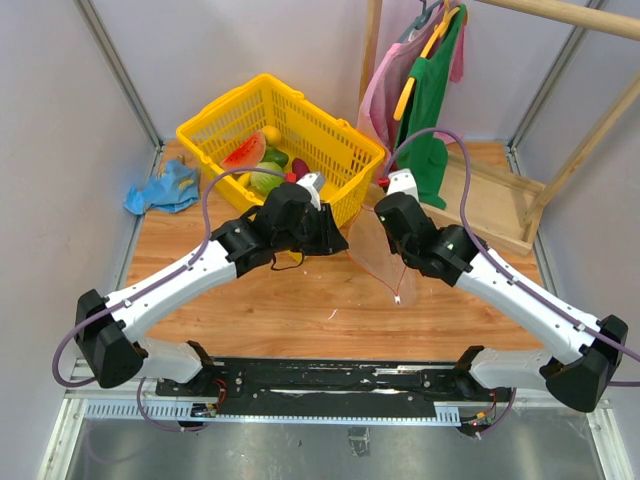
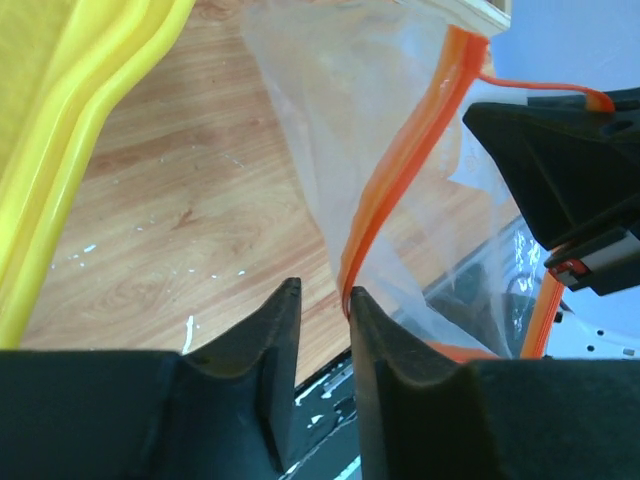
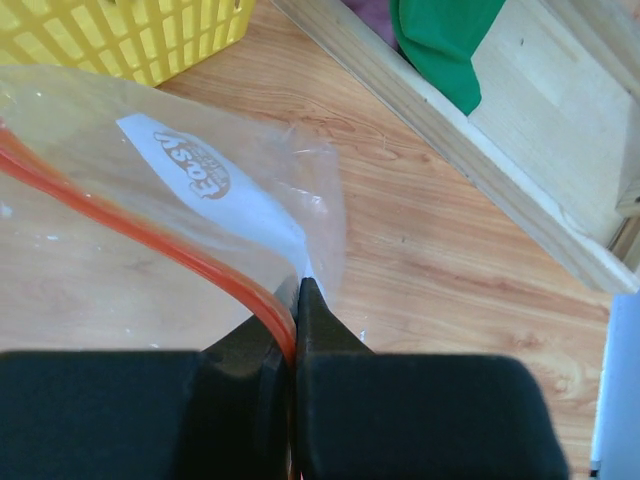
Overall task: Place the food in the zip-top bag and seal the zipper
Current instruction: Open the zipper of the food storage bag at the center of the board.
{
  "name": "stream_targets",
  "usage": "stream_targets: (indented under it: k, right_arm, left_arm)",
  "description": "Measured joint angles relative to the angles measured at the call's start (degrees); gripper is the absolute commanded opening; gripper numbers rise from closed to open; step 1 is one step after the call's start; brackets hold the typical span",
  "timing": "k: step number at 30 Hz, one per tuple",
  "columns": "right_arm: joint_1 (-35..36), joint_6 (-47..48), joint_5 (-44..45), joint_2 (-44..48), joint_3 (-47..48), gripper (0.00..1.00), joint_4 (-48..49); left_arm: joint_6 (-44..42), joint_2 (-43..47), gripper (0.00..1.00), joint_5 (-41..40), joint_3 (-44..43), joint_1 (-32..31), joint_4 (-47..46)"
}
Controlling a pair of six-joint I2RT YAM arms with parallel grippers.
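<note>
Right pincer [image 3: 297, 290] pinches the thin orange zipper [image 3: 150, 237] of the crinkly clear bag [image 3: 120, 290]; left pincer [image 2: 322, 292] gapes narrowly.

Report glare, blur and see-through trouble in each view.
Top external: even light, sharp; the clear bag nearly vanishes against the wooden tabletop. Left wrist: yellow basket rim soft and close; zipper crisp. Right wrist: bag's printing readable, no strong glare.

Clear bag [image 3: 120, 290], orange zipper [image 2: 400, 170]; yellow basket [image 1: 220, 102].
</note>
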State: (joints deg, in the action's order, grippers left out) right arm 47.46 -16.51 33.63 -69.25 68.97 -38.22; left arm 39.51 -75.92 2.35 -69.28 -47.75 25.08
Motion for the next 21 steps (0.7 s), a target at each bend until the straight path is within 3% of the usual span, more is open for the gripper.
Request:
stream_targets:
  k: [8,18,21]
  right_arm:
    - [0.5,-6.9,3.4,0.1,0.0,0.01,1.1]
    - [2.0,-11.6,5.8,-0.4,0.0,0.01,2.3]
    - [2.8,-12.3,6.1,-1.2,0.0,0.01,2.5]
  left_arm:
    - [4.2,0.0,0.58,-0.4,2.2,0.0,-3.4]
    - [7.3,-1.5,0.60,-0.4,2.2,-0.1,-9.1]
    - [7.7,-2.5,0.56,-0.3,2.2,-0.3,-10.4]
